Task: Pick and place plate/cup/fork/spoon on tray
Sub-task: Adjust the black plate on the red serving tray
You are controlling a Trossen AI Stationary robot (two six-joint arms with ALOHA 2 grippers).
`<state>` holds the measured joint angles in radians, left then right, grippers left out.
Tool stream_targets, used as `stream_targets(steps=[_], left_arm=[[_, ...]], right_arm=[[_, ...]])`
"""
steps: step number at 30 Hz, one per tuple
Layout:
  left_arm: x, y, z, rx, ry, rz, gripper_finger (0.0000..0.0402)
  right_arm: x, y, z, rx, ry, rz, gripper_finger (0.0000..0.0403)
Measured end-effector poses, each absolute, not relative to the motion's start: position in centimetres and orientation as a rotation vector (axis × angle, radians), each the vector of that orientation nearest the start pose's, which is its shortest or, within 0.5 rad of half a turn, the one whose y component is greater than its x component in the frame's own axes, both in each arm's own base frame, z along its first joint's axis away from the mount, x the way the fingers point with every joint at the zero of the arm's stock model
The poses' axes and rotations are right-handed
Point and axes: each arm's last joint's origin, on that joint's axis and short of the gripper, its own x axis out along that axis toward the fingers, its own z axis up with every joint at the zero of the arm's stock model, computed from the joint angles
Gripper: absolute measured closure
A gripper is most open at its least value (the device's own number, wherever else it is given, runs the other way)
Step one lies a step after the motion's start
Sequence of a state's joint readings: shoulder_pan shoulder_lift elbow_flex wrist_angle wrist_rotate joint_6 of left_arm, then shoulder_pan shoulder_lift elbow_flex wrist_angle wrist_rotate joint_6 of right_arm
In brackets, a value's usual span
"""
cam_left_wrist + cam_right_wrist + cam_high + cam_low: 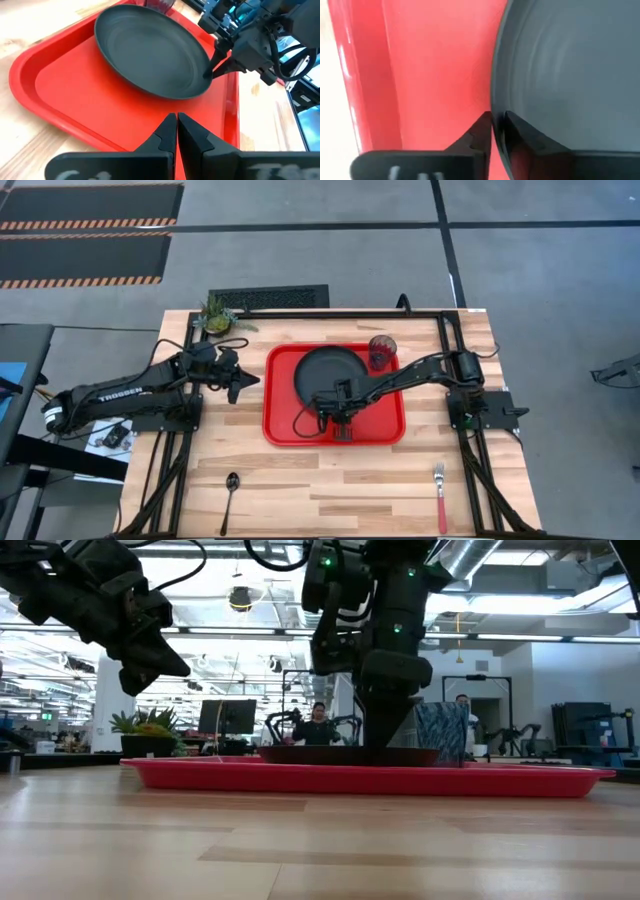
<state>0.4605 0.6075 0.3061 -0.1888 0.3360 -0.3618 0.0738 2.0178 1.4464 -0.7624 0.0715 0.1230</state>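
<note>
Black matte plate (334,373) lies flat inside red tray (285,430), toward the tray's far edge. Right gripper (331,406) sits at the plate's near rim, fingers clamped on that rim w/ one finger inside, one outside per right wrist view; judged: edge grip suits a thin, wide dish, and placement looks done bar release. Cup (382,351) stands at the tray's far-right corner, just beside the plate, appx touching. Left gripper (246,380) hovers off the tray's left edge, above the bench (330,480), fingers together, holding nothing; prob. waiting clear of the right arm. Spoon (230,496) lies near the bench's front edge, left side; fork (440,496) near front edge, right side. Both not yet on tray.
</note>
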Motion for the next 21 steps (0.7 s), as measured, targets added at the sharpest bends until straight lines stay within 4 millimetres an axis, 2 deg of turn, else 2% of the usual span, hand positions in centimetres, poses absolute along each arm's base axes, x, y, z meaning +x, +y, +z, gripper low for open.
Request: stream_targets(steps=[7,15,21], left_arm=[[12.9,5.3,19.4,-0.545,0.428,0.204,0.0401],[12.9,5.3,19.4,-0.541,0.428,0.21,0.0401],[12.9,5.3,19.4,-0.541,0.428,0.21,0.0401]], right_arm=[[39.4,3.3,16.7,0.036,1.329,-0.025,0.0391],[39.4,4.8,16.8,0.081,1.325,0.069,0.0367],[39.4,5.8,16.8,0.074,1.308,0.099,0.037]])
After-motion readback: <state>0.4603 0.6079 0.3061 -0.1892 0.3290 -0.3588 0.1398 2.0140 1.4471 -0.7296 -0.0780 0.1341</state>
